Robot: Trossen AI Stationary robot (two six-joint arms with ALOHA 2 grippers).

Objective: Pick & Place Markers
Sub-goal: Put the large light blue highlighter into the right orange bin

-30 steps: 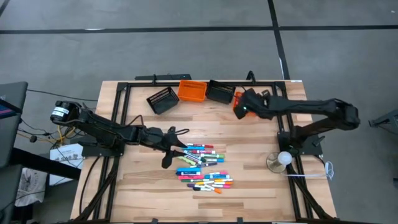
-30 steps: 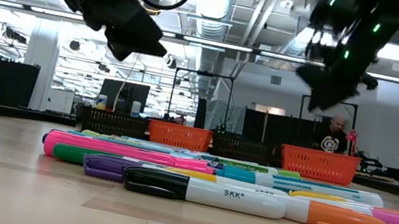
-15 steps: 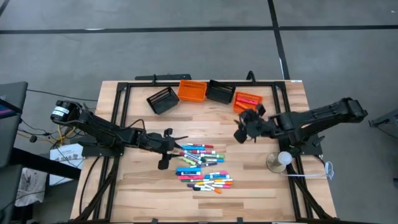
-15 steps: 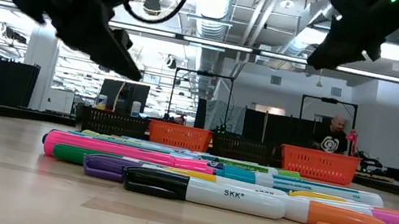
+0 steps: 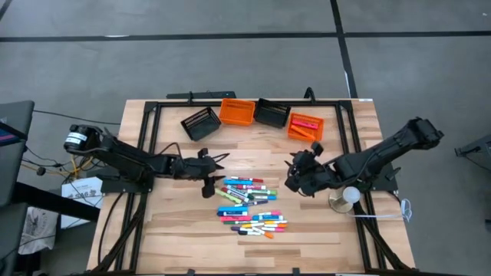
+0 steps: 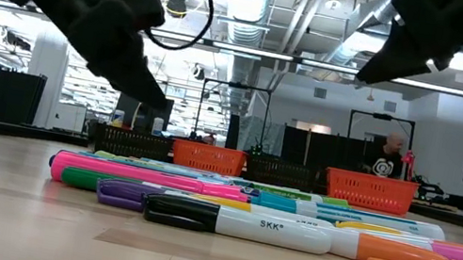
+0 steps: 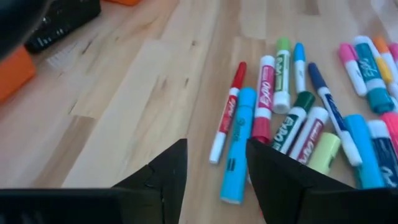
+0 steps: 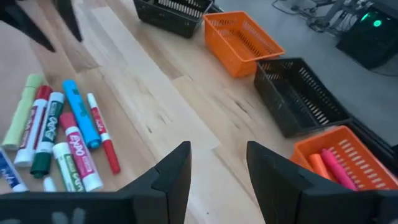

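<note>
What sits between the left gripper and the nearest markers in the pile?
Nothing visible. The left gripper is open and empty just short of the markers; only bare table lies ahead of its fingers, with a light-blue marker closest.

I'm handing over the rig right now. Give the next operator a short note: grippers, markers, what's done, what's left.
Left gripper: open, empty, at the far-left edge of the pile of capped coloured markers.
Right gripper: open, empty, right of the pile.
Done: a few pink and orange markers lie in the rightmost orange mesh bin.
Left: nearly everything; the other orange bin and two black mesh bins look empty.
</note>
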